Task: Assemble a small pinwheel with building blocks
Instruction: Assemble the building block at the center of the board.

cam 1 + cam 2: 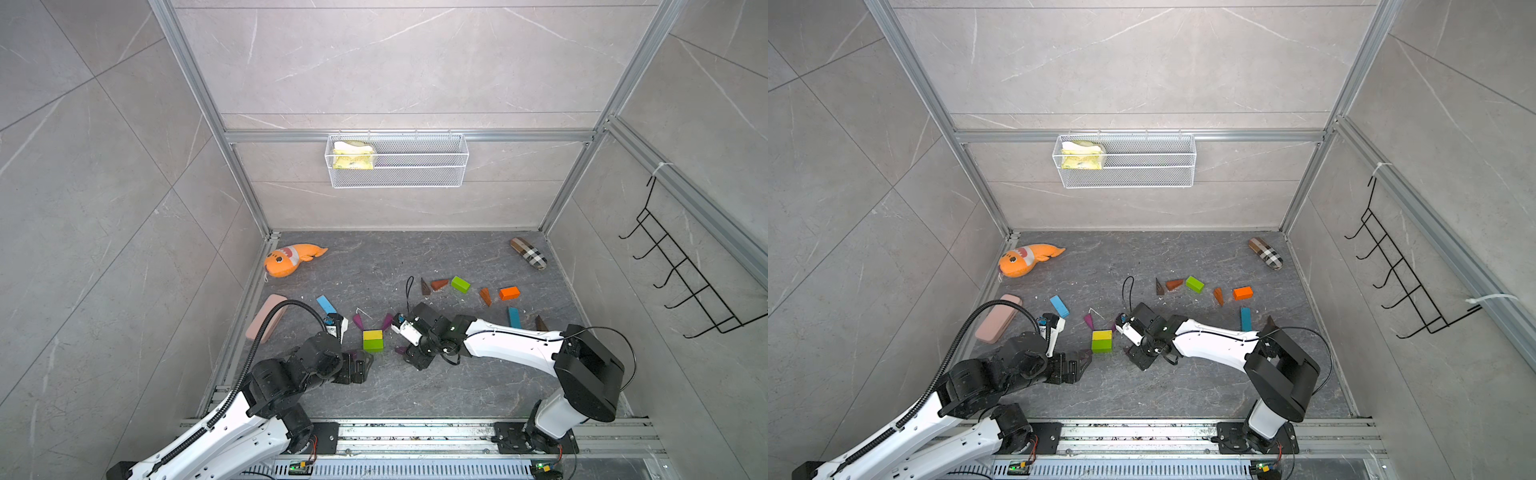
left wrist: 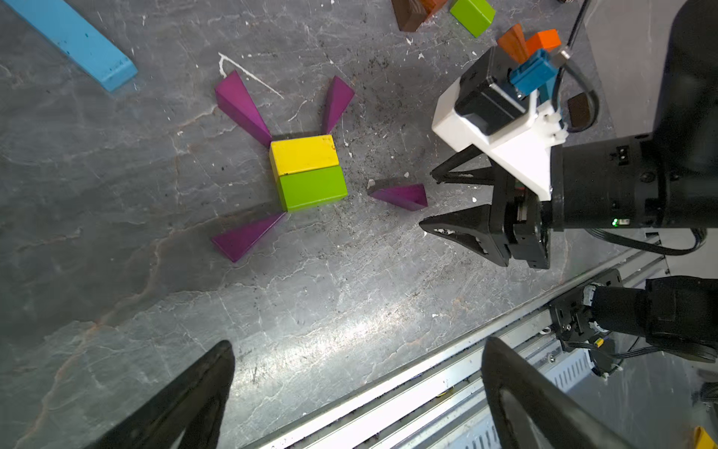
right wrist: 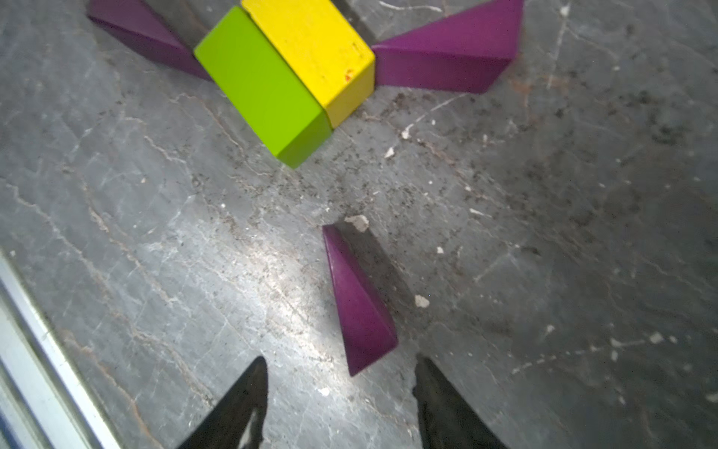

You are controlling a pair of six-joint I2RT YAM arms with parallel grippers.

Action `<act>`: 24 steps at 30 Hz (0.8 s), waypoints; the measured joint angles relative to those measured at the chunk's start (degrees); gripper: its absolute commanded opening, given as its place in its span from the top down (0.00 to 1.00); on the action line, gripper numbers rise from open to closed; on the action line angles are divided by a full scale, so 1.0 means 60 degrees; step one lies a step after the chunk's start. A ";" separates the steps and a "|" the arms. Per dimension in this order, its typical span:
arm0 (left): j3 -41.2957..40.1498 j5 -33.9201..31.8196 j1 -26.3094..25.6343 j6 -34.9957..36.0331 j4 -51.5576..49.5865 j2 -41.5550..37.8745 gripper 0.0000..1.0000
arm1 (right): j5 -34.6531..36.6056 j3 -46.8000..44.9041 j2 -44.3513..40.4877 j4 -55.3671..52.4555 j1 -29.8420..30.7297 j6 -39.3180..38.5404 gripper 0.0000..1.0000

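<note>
On the grey counter [image 1: 415, 386] a yellow block [image 2: 304, 154] and a green block [image 2: 312, 187] sat pressed side by side, and I placed everything else by that pair. One purple wedge [image 2: 241, 107] and a second purple wedge [image 2: 338, 102] fanned out from the yellow block's outer corners. A third purple wedge [image 2: 246, 237] ran out from a corner of the green block. The fourth purple wedge [image 3: 359, 303] lay loose, near the pair but touching nothing. The right hand [image 3: 341, 363] hovered just to the right of it, jaws partly spread, with a gap on either side of the wedge's thick end, gripping nothing. The left hand [image 2: 359, 344] hung near the pair on the side away from the right hand, jaws spread wide and empty. Well beyond the pair lay a light-blue bar [image 1: 326, 304], a green brick [image 1: 460, 284] and an orange brick [image 1: 509, 293].
</note>
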 measured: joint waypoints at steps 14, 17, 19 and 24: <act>-0.0018 0.0146 0.0000 -0.0044 0.0375 0.0627 0.00 | 0.0066 0.0288 0.0900 0.0000 -0.0102 -0.0958 0.51; -0.0018 0.0178 0.0000 0.0015 0.0550 0.0907 0.00 | 0.0168 0.0288 0.0900 0.0036 -0.0106 -0.0954 0.50; -0.0022 0.0204 0.0000 0.0044 0.0630 0.1027 0.00 | 0.0222 0.0288 0.0900 0.0106 -0.0102 -0.0954 0.50; -0.0033 0.0229 0.0000 0.0098 0.0827 0.1126 0.00 | 0.0215 0.0346 0.1013 0.0251 -0.0106 -0.1067 0.51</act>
